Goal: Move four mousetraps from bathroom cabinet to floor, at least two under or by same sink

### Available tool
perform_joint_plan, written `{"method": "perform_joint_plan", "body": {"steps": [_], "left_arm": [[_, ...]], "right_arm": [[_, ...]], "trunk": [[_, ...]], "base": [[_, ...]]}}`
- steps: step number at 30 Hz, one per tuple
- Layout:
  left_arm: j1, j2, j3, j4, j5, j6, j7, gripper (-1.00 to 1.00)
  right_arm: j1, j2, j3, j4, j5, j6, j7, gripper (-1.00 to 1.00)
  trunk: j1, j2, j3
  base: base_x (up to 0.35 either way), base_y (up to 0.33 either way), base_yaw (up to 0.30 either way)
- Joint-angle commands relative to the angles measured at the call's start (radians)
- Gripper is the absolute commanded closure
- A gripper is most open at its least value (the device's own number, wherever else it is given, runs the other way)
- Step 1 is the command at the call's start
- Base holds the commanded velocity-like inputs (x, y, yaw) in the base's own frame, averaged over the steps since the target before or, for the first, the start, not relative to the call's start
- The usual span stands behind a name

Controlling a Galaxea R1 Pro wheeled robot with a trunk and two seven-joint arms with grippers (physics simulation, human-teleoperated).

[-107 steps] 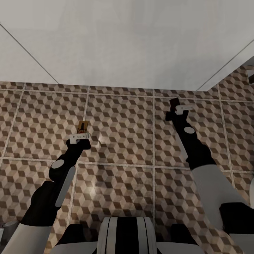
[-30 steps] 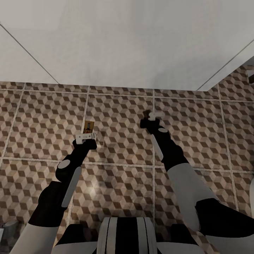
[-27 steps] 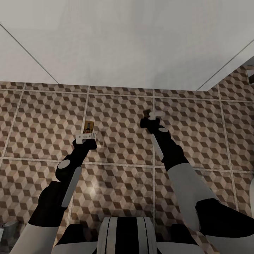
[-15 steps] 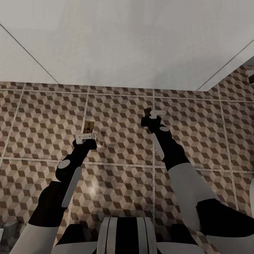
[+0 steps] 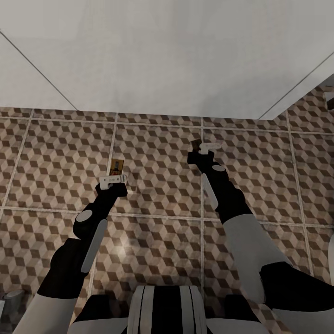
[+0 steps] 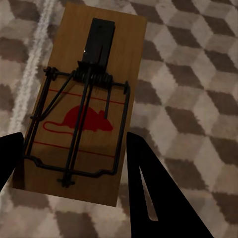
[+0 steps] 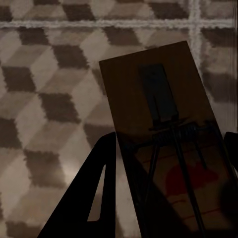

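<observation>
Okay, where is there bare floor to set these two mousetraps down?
Bare tile lies between the left pincer and the right pincer, and also right of the right arm toward the white wall. The floor right under each mousetrap looks bare too. It is crowded nowhere except near the robot's own body.

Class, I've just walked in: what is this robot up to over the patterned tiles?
Each arm is carrying a mousetrap low over the bathroom floor, near the white wall. The left gripper holds one mousetrap between its fingers, red mouse mark facing up. The right gripper holds a second mousetrap, which sits in shadow. Whether either trap touches the tiles yet cannot be told.
</observation>
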Motion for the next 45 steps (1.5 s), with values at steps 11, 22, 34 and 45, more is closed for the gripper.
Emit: {"method": "perform_joint_plan", "body": {"steps": [11,22,34,45], "left_arm": [[0.000,0.000,-0.002,-0.001,0.007,0.005,0.010,1.00],[0.000,0.000,-0.006,-0.001,0.007,0.006,0.010,1.00],[0.000,0.003,-0.006,-0.001,0.005,0.006,0.010,1.00],[0.000,0.002,-0.008,-0.001,0.005,0.007,0.011,1.00]], "right_arm": [[0.000,-0.015,0.003,-0.002,-0.005,0.005,-0.004,1.00],[0.000,-0.016,0.003,-0.002,-0.005,0.006,-0.004,1.00],[0.000,-0.016,0.003,-0.002,-0.003,0.008,-0.006,1.00],[0.000,-0.017,0.003,-0.002,-0.002,0.009,-0.006,1.00]], "trunk": [[0.000,0.000,-0.001],[0.000,0.000,-0.001],[0.000,0.000,-0.001],[0.000,0.000,-0.001]], "base": [[0.000,0.000,0.000],[0.000,0.000,0.000],[0.000,0.000,0.000],[0.000,0.000,0.000]]}}
